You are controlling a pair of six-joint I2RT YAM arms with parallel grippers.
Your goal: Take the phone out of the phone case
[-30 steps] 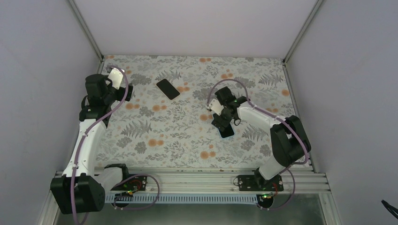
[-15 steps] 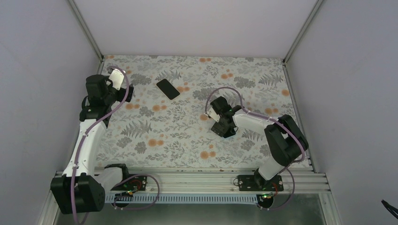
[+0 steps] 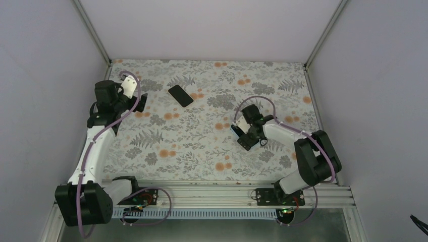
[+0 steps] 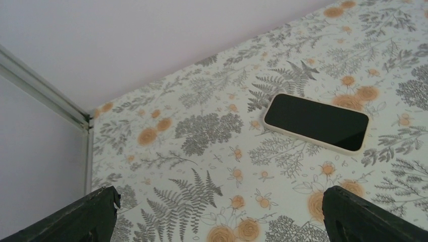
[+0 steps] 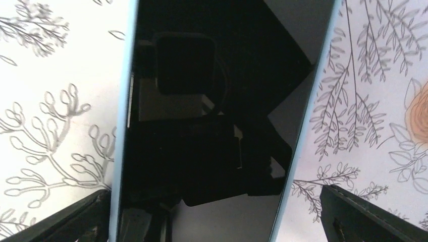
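Two phones lie on the floral-printed worktop (image 3: 192,151). Nearest, right of the middle and a little closer to the near edge than the far one, is the black-screened phone (image 5: 212,126), still seated in its pale blue case (image 5: 126,101), whose rim runs unbroken down both long sides in the right wrist view. The right gripper (image 3: 248,137) hangs directly over it, its dark fingers (image 5: 70,219) spread wide, one just beside the left rim and the other standing clear of the right rim, so nothing is clamped.

A second ago that gripper sat over the phone's far end and the blue near end showed beyond it. Since then the wrist has moved toward the near edge and slightly right and the elbow has followed, so from overhead the gripper now covers nearly all of the phone. I read this as lining the fingers up with the case's long edges before a grip; the prying itself has not begun.

Farther back, near the far left corner, the left gripper (image 3: 140,101) has edged slightly rightward. Its fingers (image 4: 75,217) are wide apart with only cloth between them. Just beyond it, well apart from the right arm, a second black phone with a cream rim (image 4: 316,122) rests flat and untouched.
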